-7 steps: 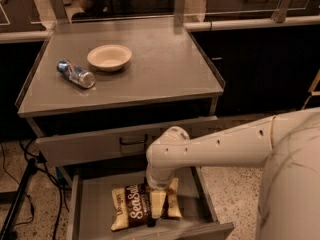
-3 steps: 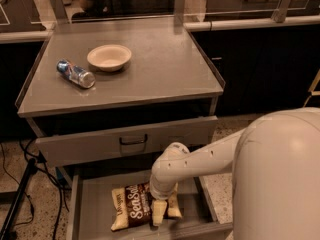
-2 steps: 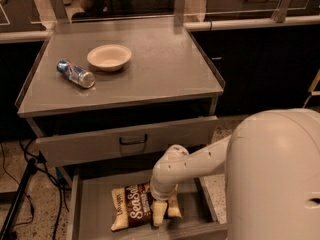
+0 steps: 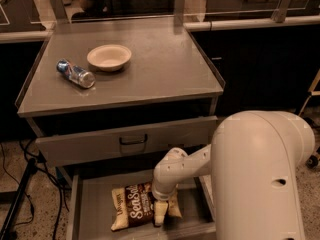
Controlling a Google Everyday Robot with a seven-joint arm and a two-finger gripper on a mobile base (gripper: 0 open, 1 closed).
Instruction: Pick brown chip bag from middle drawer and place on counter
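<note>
Jaws lowered | on brown chip bag point(image 4: 132, 206) | inside middle drawer point(image 4: 94, 208)

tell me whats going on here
The robot's arm reaches down into the open drawer, with its gripper at the right end of the chip bag. The bag lies on the drawer floor, not yet lifted. The counter above holds a bowl and a can.
</note>
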